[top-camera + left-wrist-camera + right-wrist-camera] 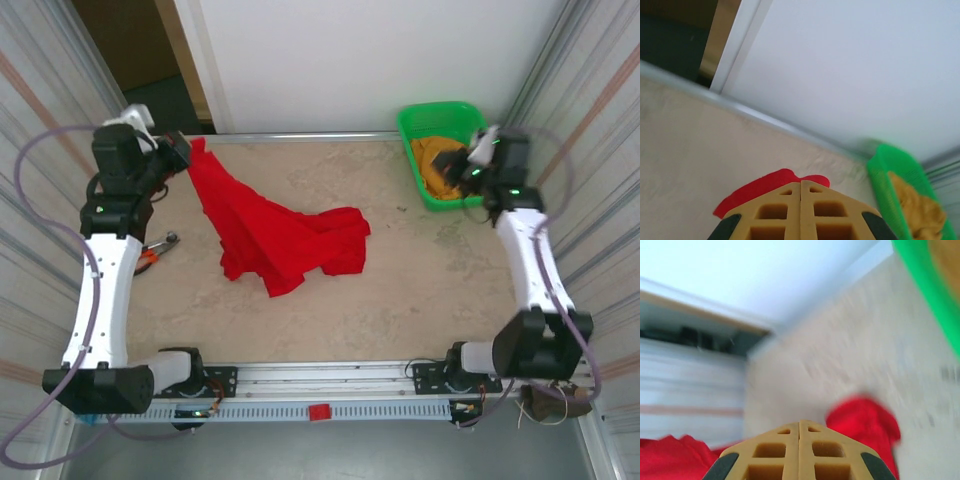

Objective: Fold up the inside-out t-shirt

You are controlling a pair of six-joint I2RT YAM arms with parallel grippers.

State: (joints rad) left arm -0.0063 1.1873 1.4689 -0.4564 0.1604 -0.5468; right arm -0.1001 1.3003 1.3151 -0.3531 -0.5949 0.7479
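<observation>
The left hand (183, 155) is pressed fully closed on an edge of the inside-out t-shirt (280, 240). In the left wrist view only a small lip of red fabric shows past its fingertips. From that pinch the shirt drapes down and away to a crumpled heap on the tabletop (400, 290), to the right of this hand and nearer the arm bases. The right hand (463, 165) is closed too, with nothing visible between its fingers. It hovers over the green basket (418, 122) and the orange-yellow cloth (437, 160), well apart from the shirt. The main risk, as I judge it, is the thin bite: a pull against the weight and drag of the heap could slide the fabric out of the left hand. Lifting from one point would also keep the shirt bunched and twisted instead of flat, so any fold would come out crooked. The right hand, being shut, must open before it can grip, and lowered where it is, it would take the wrong cloth or knock the basket rim.
</observation>
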